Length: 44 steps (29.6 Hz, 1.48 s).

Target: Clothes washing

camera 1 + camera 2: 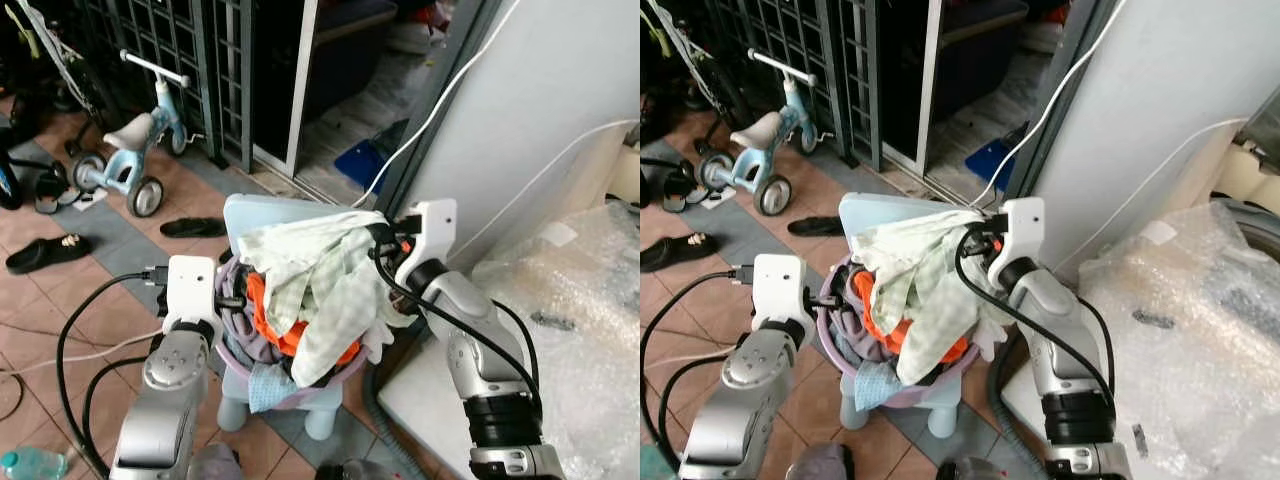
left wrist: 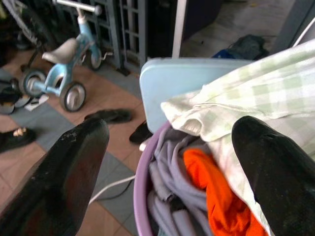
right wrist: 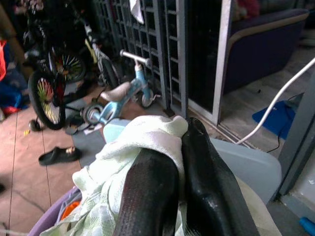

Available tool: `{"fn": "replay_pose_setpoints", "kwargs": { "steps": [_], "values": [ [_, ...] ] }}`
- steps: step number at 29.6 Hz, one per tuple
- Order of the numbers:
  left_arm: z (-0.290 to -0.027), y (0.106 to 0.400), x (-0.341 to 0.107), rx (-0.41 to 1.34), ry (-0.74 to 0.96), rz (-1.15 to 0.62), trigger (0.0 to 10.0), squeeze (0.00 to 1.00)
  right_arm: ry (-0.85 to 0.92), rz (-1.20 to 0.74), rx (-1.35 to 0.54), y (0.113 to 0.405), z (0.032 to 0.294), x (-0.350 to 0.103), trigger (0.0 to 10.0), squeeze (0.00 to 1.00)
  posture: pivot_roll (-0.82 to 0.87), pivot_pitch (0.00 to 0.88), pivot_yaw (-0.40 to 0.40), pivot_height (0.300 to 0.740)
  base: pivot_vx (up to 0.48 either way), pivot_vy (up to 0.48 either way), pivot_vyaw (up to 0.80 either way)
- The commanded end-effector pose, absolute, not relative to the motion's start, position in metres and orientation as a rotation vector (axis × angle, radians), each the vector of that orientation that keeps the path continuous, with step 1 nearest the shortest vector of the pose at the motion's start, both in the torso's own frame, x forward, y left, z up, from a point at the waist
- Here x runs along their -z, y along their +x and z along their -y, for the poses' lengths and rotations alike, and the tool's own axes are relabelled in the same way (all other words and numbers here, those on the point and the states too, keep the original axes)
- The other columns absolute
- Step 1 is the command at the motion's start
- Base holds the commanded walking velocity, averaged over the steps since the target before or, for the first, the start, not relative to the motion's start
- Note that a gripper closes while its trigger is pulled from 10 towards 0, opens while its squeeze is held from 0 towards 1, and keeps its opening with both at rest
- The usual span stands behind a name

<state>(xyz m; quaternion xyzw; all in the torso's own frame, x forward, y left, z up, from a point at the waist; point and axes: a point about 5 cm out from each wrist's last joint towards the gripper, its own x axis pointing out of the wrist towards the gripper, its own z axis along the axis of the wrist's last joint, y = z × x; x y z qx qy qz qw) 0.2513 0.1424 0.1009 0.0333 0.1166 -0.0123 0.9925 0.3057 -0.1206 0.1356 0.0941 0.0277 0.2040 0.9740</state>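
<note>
A purple laundry basket (image 2: 139, 189) heaped with clothes stands on a small light-blue chair (image 1: 262, 212). On top of the heap lies a green-and-white checked cloth (image 1: 322, 290), over an orange garment (image 2: 216, 199) and grey ones (image 2: 172, 162). My right gripper (image 3: 182, 135) is shut on a fold of the checked cloth at the heap's top right (image 1: 385, 242). My left gripper (image 2: 170, 128) is open at the basket's left rim, one finger outside the rim and the other over the clothes.
A child's blue tricycle (image 1: 130, 150) and black sandals (image 1: 45, 252) stand on the tiled floor at left, before a dark metal gate. A bubble-wrapped bulk (image 1: 575, 300) lies close on the right, below a white wall. Cables trail on the floor at left.
</note>
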Motion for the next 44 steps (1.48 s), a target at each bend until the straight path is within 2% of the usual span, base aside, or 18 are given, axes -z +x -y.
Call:
{"fn": "replay_pose_setpoints", "kwargs": {
  "steps": [1, 7, 19, 44],
  "values": [
    [-0.137, 0.254, -0.101, 0.051, 0.072, -0.228, 10.0, 0.00, 0.191, -0.002, -0.360, 0.307, 0.131, -0.148, 10.0, 0.00, 0.02, 0.000, -0.078, 0.740, 0.000, 0.000, -0.78],
    [-0.138, 0.259, -0.102, 0.060, 0.079, -0.218, 10.0, 0.00, 0.160, 0.046, -0.331, 0.312, 0.134, -0.159, 10.0, 0.00, 0.01, 0.000, -0.068, 0.740, 0.000, 0.000, -0.79],
    [-0.138, 0.262, -0.101, 0.060, 0.081, -0.207, 10.0, 0.00, 0.137, 0.068, -0.352, 0.312, 0.127, -0.162, 10.0, 0.00, 0.02, 0.000, -0.068, 0.740, 0.000, -0.260, -0.67],
    [-0.137, 0.263, -0.098, 0.065, 0.083, -0.209, 10.0, 0.00, 0.083, 0.134, -0.309, 0.319, 0.135, -0.174, 10.0, 0.00, 0.01, 0.000, -0.060, 0.740, 0.000, -0.294, 0.00]
  ]
}}
